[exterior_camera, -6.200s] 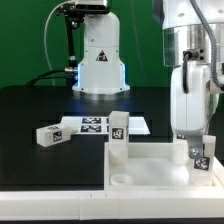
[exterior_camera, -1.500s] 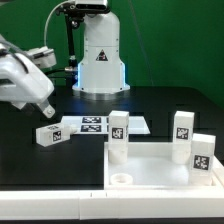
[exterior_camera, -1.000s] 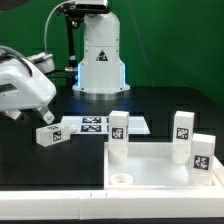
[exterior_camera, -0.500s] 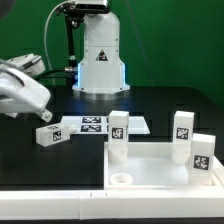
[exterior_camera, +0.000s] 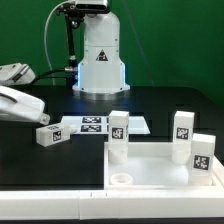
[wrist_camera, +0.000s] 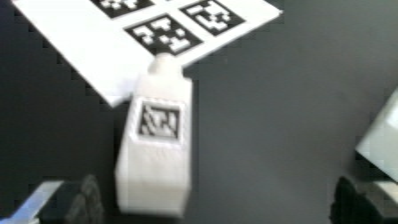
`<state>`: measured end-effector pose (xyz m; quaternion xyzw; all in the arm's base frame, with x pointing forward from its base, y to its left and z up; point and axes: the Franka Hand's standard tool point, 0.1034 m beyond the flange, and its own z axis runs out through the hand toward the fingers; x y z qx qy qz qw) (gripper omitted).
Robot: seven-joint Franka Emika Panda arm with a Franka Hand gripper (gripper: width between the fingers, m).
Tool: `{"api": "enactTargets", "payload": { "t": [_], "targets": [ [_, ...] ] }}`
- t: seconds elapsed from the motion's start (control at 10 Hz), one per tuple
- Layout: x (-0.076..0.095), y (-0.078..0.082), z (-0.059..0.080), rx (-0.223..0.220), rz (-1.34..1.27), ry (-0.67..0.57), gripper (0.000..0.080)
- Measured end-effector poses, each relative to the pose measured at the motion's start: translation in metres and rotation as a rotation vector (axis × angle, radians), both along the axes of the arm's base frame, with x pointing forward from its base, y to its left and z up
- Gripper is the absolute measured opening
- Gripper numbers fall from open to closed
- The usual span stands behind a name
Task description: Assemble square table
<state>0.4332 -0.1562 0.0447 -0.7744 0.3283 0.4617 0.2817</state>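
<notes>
Arm (exterior_camera: 18, 102) lowered since earlier, hand over loose leg (wrist_camera: 157, 140); dark table (exterior_camera: 150, 100) open

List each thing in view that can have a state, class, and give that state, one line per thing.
tabletop: flat on the table, rim up, near-left corner socket empty.
three legs: standing upright at the tabletop's corners.
loose leg: lying on its side beside the marker board, apart from the tabletop.
gripper: over the loose leg, fingers spread either side, not touching it.
marker board: flat on the table.
</notes>
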Motion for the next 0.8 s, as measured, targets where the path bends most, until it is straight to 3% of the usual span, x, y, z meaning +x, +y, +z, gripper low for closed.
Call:
{"api": "enactTargets", "payload": {
  "t": [0.1,0.3,0.6,0.8],
  "targets": [
    [-0.015,0.002,-0.013,0.020,-0.011,0.069,0.0649],
    [-0.026,0.011,-0.027,0.020,-0.011,0.095,0.0649],
    [-0.018,0.015,-0.037,-0.033,0.020,0.053,0.0649],
    [-0.020,0.014,-0.038,-0.033,0.015,0.054,0.0649]
  ]
}}
